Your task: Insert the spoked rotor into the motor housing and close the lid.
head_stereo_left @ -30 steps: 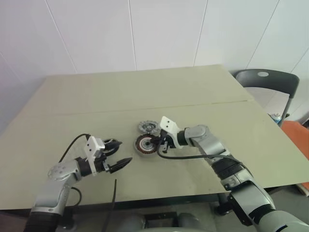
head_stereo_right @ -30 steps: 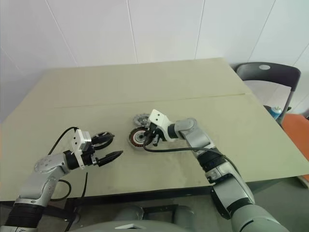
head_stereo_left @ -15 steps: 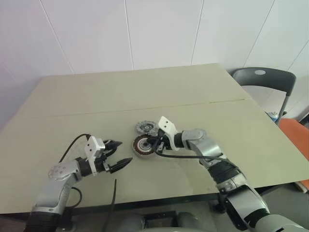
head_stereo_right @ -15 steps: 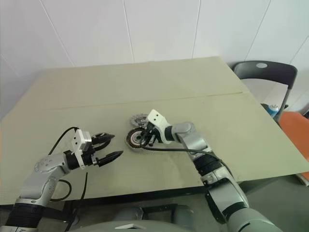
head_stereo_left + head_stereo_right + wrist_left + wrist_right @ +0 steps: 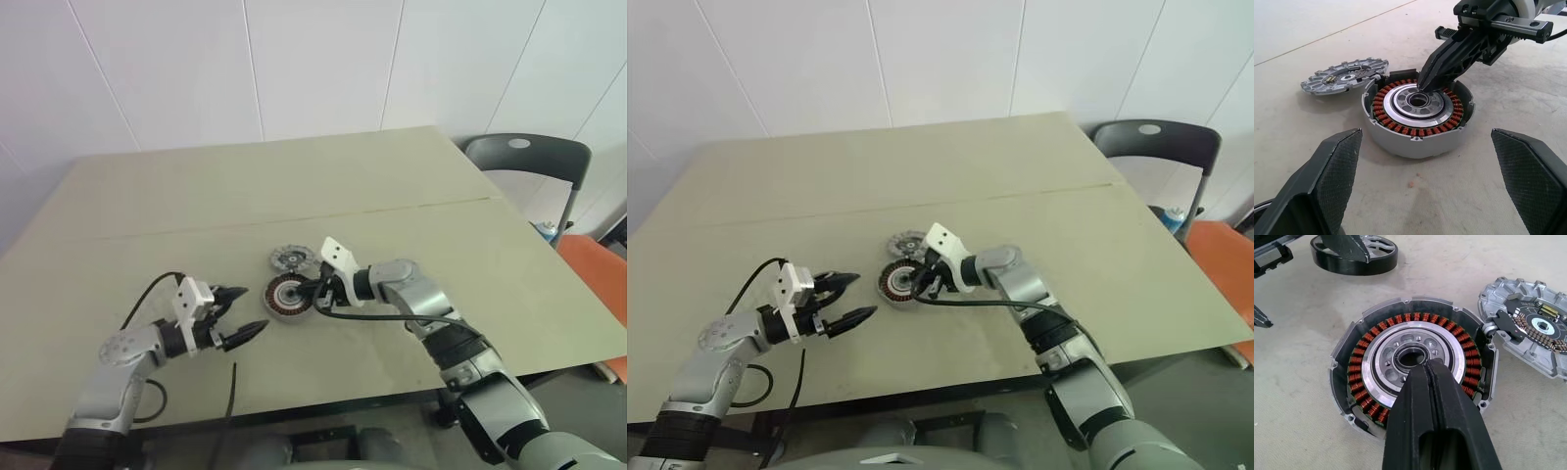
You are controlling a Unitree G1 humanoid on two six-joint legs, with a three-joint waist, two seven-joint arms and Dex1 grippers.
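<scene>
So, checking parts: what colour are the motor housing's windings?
Copper-red windings ring the motor housing; clearest in the right wrist view.

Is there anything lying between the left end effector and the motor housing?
No. In the left wrist view, only bare table lies between the open left end effector and the motor housing.

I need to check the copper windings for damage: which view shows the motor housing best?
The right wrist view: the motor housing is seen from above with its winding ring exposed, though the shut right gripper hides part. The left wrist view shows it obliquely; the eye views show it small.
</scene>
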